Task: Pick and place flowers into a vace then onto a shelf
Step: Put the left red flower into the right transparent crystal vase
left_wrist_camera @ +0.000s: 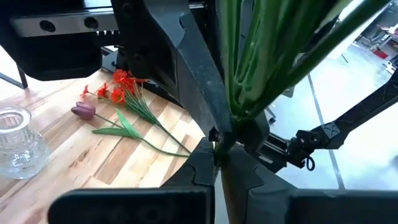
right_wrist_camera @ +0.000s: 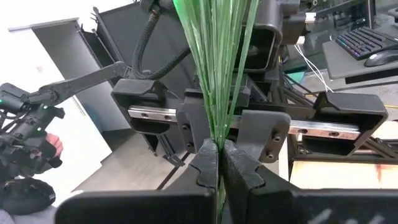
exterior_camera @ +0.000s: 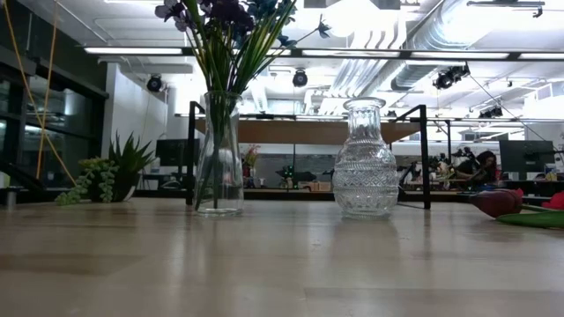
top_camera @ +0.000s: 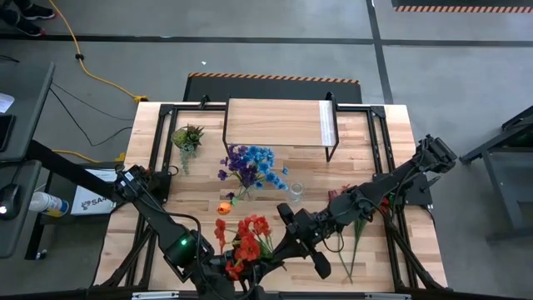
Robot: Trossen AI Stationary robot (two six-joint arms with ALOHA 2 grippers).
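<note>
Red artificial flowers [top_camera: 247,240] at six o'clock have their green stems pinched by both my left gripper [left_wrist_camera: 219,151] and right gripper [right_wrist_camera: 217,144], clenched together. Blue and purple flowers [top_camera: 250,165] already stand in a clear glass vase [exterior_camera: 218,154]; the second ribbed vase [exterior_camera: 365,159] is empty. I see nothing yet on the wood-plank shelf [top_camera: 275,122] at twelve o'clock. Loose red flowers [left_wrist_camera: 124,93] lie nearby.

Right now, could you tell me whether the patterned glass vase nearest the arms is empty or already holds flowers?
Empty. In the low view the patterned glass vase stands upright with nothing in it, while the taller vase beside it holds green stems.
</note>
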